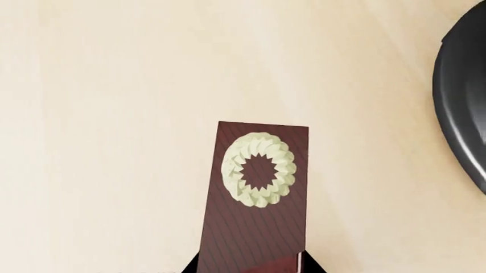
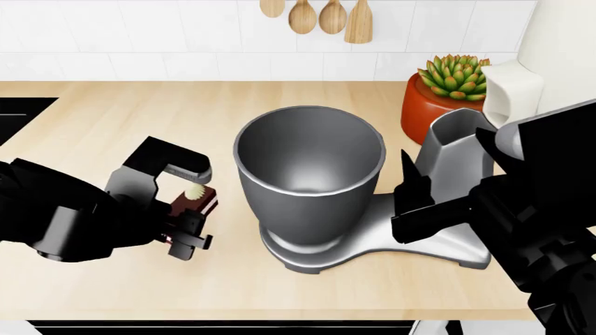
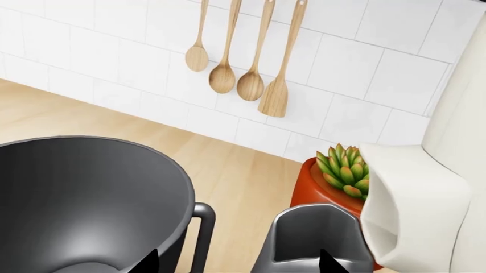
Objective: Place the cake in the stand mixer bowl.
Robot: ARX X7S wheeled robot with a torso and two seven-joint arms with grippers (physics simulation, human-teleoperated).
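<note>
Gripping rectangular red-brown cake, left pincer; brushed-metal tapered bowl beside; right pincer spread wide.

Head view: high, looking forward and down over the counter, taking in the bowl, both arms and the tiled wall. Left wrist view: straight down and close over the cake, with a sliver of bowl at the edge. Right wrist view: low beside the bowl, facing the wall, spoons and succulent. Shared by all three: bowl and counter.
</note>
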